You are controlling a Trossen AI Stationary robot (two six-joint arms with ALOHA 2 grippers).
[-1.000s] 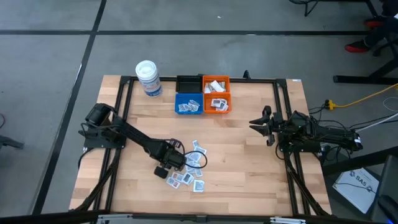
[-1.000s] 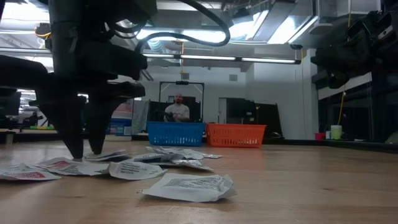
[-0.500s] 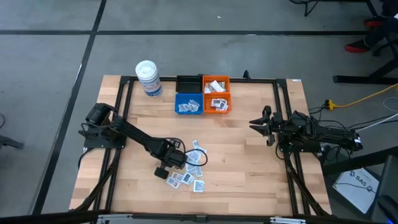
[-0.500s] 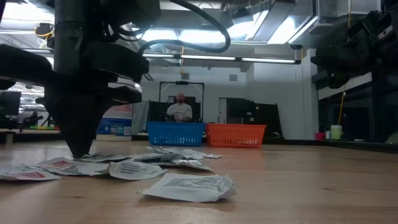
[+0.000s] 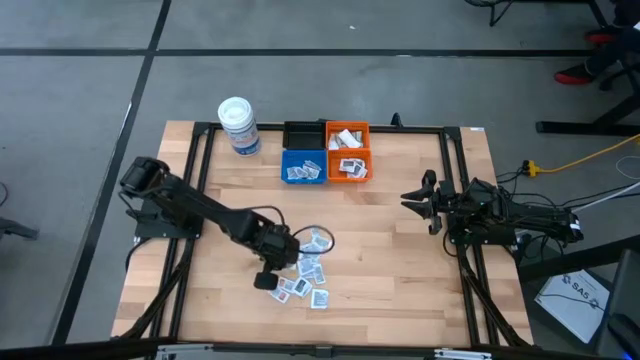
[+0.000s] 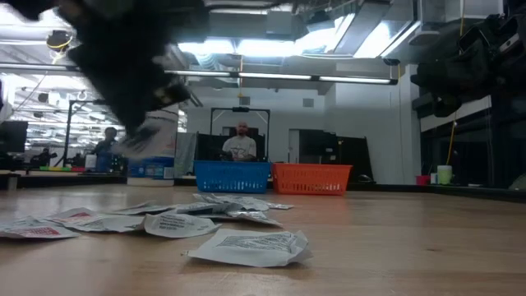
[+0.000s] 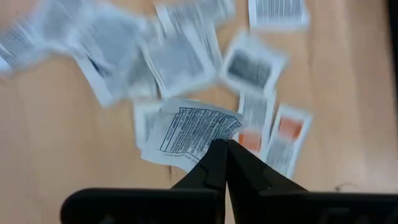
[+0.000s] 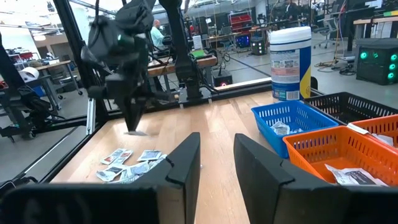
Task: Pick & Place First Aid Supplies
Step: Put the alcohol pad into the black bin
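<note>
Several small white sachets (image 5: 305, 280) lie scattered on the wooden table near its front middle; they also show in the low view (image 6: 173, 222) and the right wrist view (image 8: 127, 165). My left gripper (image 5: 288, 257) hangs above this pile, shut on one white sachet with black print (image 7: 186, 130). My right gripper (image 5: 408, 197) waits at the table's right side, level and open (image 8: 216, 162), with nothing between its fingers. My left gripper pinches the printed sachet by one edge (image 7: 210, 140) between its two fingertips. The fingers come from above, slanting down. The sachet sticks out beyond the fingertips, lifted clear of the pile and the table (image 8: 135, 132).
A blue bin (image 5: 303, 166), two orange bins (image 5: 347, 152) and a black bin (image 5: 303, 135) stand at the far middle, the blue and orange ones holding sachets. A white tub (image 5: 239, 126) stands left of them. Bare wood lies between pile and bins.
My left gripper has shut on a sachet in the pile, then risen and turned about its own axis. The sachet has come up with it, clear of the table. The other sachets have stayed where they were.
</note>
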